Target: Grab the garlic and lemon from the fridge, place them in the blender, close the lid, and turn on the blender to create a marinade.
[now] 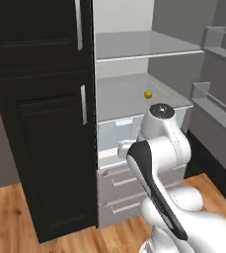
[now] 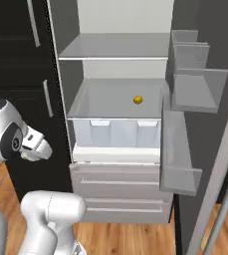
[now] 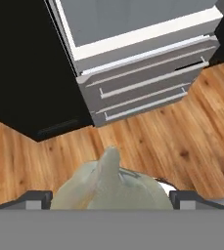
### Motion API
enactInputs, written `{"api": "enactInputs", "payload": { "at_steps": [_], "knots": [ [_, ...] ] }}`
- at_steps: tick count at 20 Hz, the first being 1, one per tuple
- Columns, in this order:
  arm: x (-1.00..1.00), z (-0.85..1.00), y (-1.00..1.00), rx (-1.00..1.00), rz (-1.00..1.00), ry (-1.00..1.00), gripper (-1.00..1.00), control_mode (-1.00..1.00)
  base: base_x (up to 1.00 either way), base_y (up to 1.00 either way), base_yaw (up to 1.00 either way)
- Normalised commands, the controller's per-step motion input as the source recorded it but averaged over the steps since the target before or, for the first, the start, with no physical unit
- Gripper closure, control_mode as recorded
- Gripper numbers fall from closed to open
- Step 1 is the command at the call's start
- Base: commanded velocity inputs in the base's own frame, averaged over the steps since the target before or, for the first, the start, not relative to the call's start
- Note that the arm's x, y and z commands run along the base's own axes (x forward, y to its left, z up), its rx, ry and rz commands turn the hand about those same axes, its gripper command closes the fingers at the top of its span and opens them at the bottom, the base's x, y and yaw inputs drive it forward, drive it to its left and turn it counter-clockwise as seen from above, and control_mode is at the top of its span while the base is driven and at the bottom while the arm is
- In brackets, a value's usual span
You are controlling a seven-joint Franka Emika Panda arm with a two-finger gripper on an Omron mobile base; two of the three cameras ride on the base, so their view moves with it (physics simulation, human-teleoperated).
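Lemon (image 1: 147, 94) lies alone on the middle shelf (image 1: 114, 99) of the open fridge (image 1: 119, 17), a little right of the shelf's centre and well back from its front edge. The white arm stands before the crisper drawers (image 1: 115, 134), beside the black cabinet (image 1: 40, 123).

In the right base view the gripper (image 2: 36, 144) hangs outside the fridge, left of its grey lower drawers (image 2: 120, 182). The lemon (image 2: 138, 100) is far off, toward the shelf's right edge.

In the hand view the garlic (image 3: 108, 178) fills the gap between the two finger tips (image 3: 35, 197), its stem pointing down at the wooden floor (image 3: 182, 146). The jaws stand wide because the bulb is broad, and they appear clamped on it. My judgement: the garlic goes to the blender first, and the lemon waits.
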Motion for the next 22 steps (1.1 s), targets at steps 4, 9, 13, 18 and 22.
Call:
{"api": "enactInputs", "payload": {
  "at_steps": [4,9,13,18,22],
  "knots": [
    [0.0,0.0,0.0,0.0,0.0,0.0,1.0,1.0,-0.71,0.28,-0.81],
    [0.0,0.0,0.0,0.0,0.0,0.0,1.0,1.0,-0.44,0.05,-0.95],
    [0.0,0.0,0.0,0.0,0.0,0.0,1.0,1.0,-0.38,0.03,-0.96],
    [0.0,0.0,0.0,0.0,0.0,0.0,1.0,1.0,-0.43,0.03,-0.93],
    [0.0,0.0,0.0,0.0,0.0,0.0,1.0,1.0,-0.46,0.0,-0.88]
  ]
}}
